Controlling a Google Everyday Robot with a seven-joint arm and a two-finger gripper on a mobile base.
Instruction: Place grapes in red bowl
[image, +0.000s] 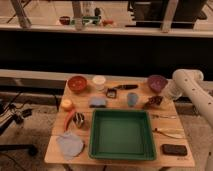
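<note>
the wooden table (82, 102) is carrying a green tray (120, 113) in the middle of its near half, and the other things are sitting around it. the grapes (151, 102) are held up just over the tabletop at about 1 o'clock from the tray, just below the purple bowl (157, 83). the white arm (187, 85) is reaching in from 3 o'clock and bending down toward the cluster. the gripper (159, 100) is sitting at the right edge of the bunch, its fingers pressed together and seeming to be pinching the grapes, which are lifted off the wood. the red bowl (77, 83) is standing at the far left corner, at about 11 o'clock from the tray and well apart from the grapes. a white cup (99, 82) is standing just beside it at its 3 o'clock. a black-handled tool (121, 89) is lying between the cup and the purple bowl. a blue cloth (70, 144) is lying at the tray's 8 o'clock, and a flat black object (174, 149) is lying at its 4 o'clock.
</note>
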